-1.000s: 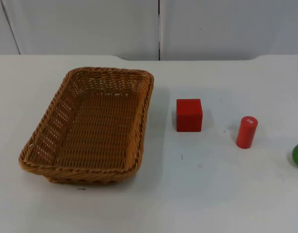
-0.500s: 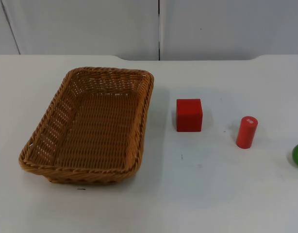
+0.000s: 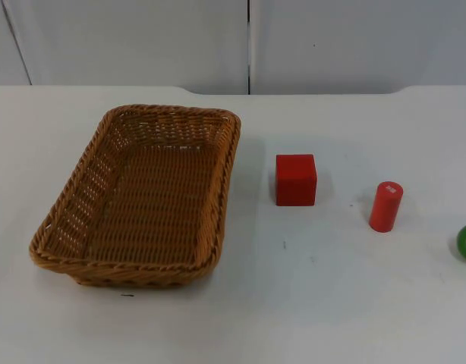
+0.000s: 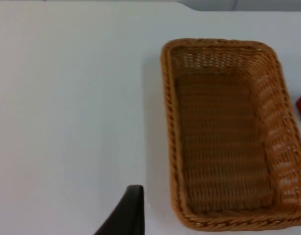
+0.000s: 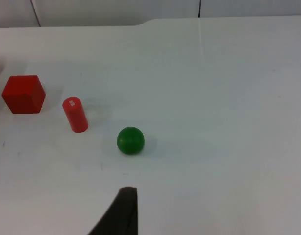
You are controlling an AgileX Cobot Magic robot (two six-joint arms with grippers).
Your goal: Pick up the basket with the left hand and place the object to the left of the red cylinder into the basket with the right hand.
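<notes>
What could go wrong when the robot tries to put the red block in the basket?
The red cylinder stands upright close beside the red cube, so the right gripper might knock it over. The green ball could roll off if bumped. The basket might tilt if the left gripper lifts it by one rim.

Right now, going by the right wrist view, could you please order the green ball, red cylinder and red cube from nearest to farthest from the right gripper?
1. Green ball: nearest, just ahead of the right gripper's fingertip.
2. Red cylinder: farther out, toward the cube's side.
3. Red cube: farthest, beyond the cylinder.
</notes>
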